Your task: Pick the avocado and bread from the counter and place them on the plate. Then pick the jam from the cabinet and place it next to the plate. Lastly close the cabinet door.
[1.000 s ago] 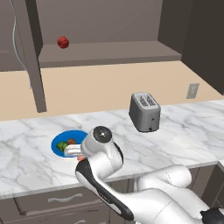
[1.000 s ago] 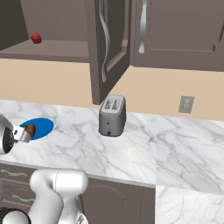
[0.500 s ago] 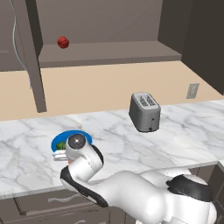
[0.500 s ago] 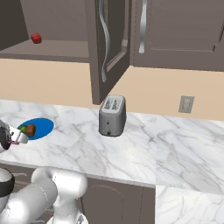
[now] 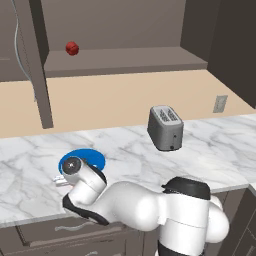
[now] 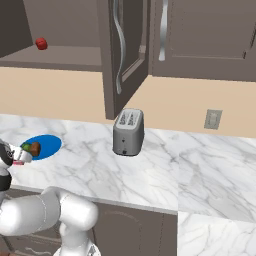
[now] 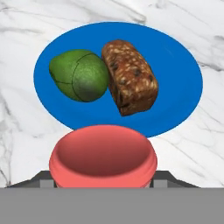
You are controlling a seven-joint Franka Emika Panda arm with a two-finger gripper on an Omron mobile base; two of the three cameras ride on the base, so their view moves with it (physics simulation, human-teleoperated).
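Observation:
In the hand view my gripper (image 7: 103, 179) is shut on the jam (image 7: 103, 155), and its red lid fills the space between the fingers. Just beyond it lies the blue plate (image 7: 175, 83) on the counter (image 7: 205, 144). The green avocado (image 7: 78, 74) and the brown bread (image 7: 131, 76) lie side by side on the plate, touching. From the right base view the gripper (image 6: 17, 159) hangs at the plate's (image 6: 50, 145) near-left edge, beside the avocado (image 6: 25, 146) and bread (image 6: 35, 148). The cabinet door (image 6: 120, 55) stands open.
A grey toaster (image 5: 165, 127) stands on the counter (image 5: 210, 145) to the right of the plate (image 5: 95, 157). A dark red ball (image 5: 72, 48) sits on the cabinet shelf (image 5: 125, 60). A wall outlet (image 5: 220, 104) is at the right. My own arm bulks low over the counter's front edge.
The arm has folded down and swung left, bringing the hand with the jam lower toward the counter at the plate's near side. Avocado and bread stay put.

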